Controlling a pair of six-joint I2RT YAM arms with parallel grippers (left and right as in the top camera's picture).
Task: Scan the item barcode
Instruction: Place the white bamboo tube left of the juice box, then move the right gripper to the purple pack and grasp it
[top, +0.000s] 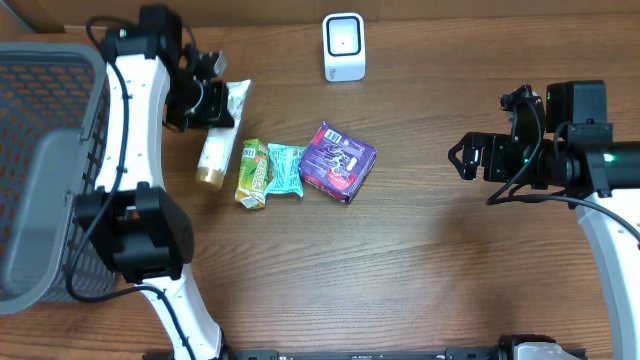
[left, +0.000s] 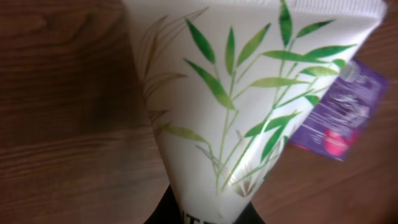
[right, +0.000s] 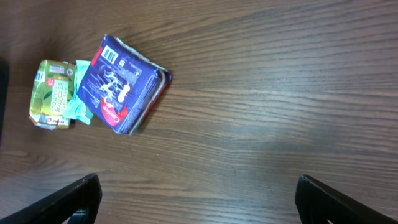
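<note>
The left gripper (top: 210, 101) is being used to clamp the leaf-printed tube (top: 218, 140), so the grasp appears done, while presentation to the scanner (top: 344, 47) is being left outstanding.

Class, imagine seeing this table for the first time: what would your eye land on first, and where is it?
The white tube printed with green leaves, gripped by the left claw at the far left, fills the left wrist view. In the middle lies a purple packet, and a white scanner stands at the far edge.
</note>
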